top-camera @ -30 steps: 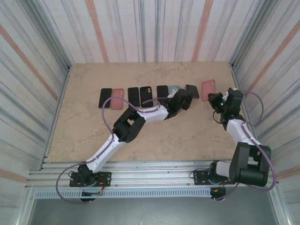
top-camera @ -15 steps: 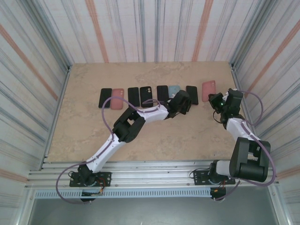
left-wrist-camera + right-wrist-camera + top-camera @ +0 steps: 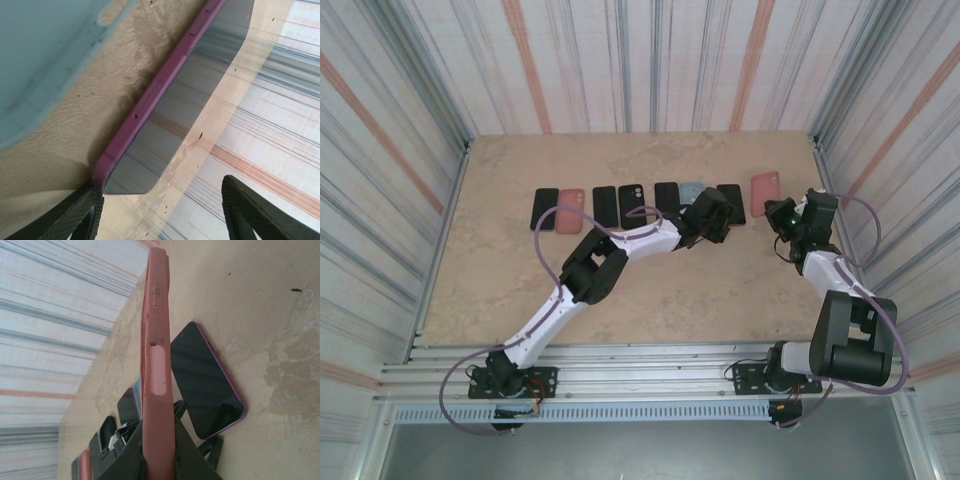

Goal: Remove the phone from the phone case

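The phone (image 3: pixel 170 105) is seen laid on the worktop (image 3: pixel 520 280) between the left gripper's (image 3: pixel 160 200) parted jaws, the pink case (image 3: pixel 157 355) is clamped in the right gripper's (image 3: pixel 157 455) jaws; removal is judged done.

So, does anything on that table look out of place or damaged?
Only the pink case: the right gripper pinches it by one end, edge-on, instead of it lying flat in the row of phones. Nothing looks spilled or broken.

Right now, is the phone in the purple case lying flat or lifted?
Flat: the purple-cased phone lies screen-up on the table, and the left gripper stands open at its end.
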